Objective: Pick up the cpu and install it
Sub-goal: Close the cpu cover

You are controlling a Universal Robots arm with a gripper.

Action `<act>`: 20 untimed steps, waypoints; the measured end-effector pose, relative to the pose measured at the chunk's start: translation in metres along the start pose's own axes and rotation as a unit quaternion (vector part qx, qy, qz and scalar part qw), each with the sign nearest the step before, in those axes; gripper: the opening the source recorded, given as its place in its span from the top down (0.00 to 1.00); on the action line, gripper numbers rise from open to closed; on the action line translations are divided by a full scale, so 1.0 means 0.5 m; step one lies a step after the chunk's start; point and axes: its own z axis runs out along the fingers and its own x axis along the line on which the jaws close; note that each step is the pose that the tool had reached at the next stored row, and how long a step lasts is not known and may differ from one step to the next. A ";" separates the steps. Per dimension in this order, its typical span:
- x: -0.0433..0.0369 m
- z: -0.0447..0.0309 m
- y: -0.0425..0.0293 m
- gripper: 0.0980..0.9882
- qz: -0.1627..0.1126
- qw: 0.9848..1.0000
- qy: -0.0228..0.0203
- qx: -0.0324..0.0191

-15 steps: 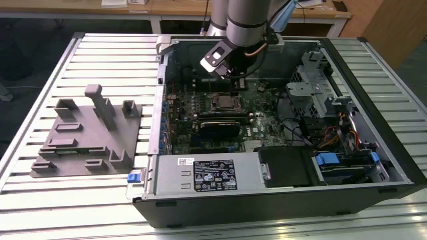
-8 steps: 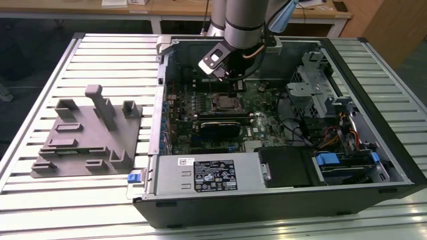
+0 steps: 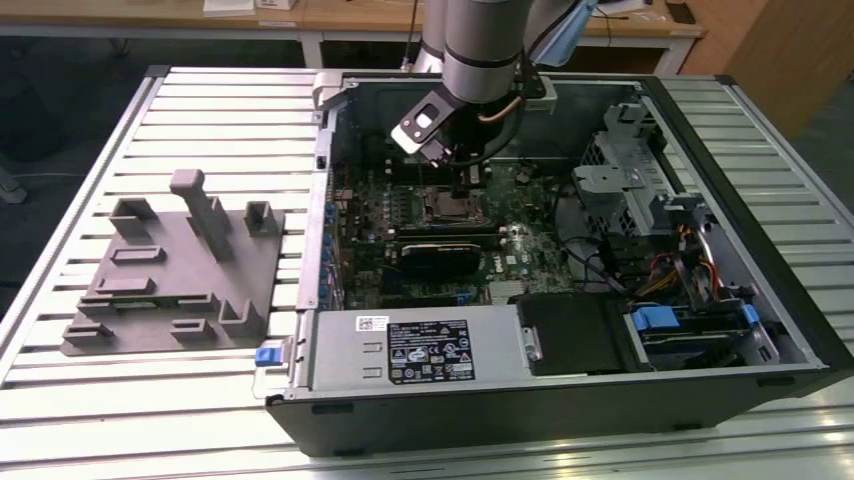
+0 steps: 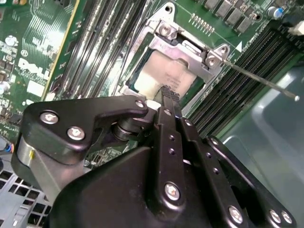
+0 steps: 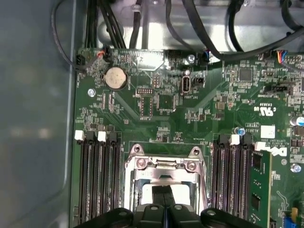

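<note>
1. Silvery-grey cpu point(image 4: 164, 71) lying flat inside the socket frame point(image 4: 186, 45), face up, apparently seated rather than carried.
2. Black gripper point(image 4: 167, 93) right over the middle of the socket frame, fingers clenched together with nothing between them. Tips at or just above the cpu's face; contact impossible to confirm in both wrist views.
3. In the exterior view, gripper point(image 3: 465, 186) directly above the socket frame point(image 3: 451, 207), deep inside the open computer case point(image 3: 534, 415). Grey fixture point(image 3: 174, 270) well apart from the socket frame, outside the case.
4. Thin metal lever point(image 4: 259, 80) sticking out from a corner of the socket frame, over the memory slots point(image 4: 232, 95) beside it.
5. Likely step in hand: settling the chip into the socket frame. Press, if at all, only lightly and straight down on the centre of the metal face. Avoid any sideways drag, for fear of bent contacts beneath.
6. Check for even margins between chip and socket frame on all sides, with no raised corner. Stay clear of the lever and the bracket edge.
</note>
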 end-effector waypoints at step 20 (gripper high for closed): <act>0.001 0.003 -0.045 0.99 0.000 1.000 0.000 0.000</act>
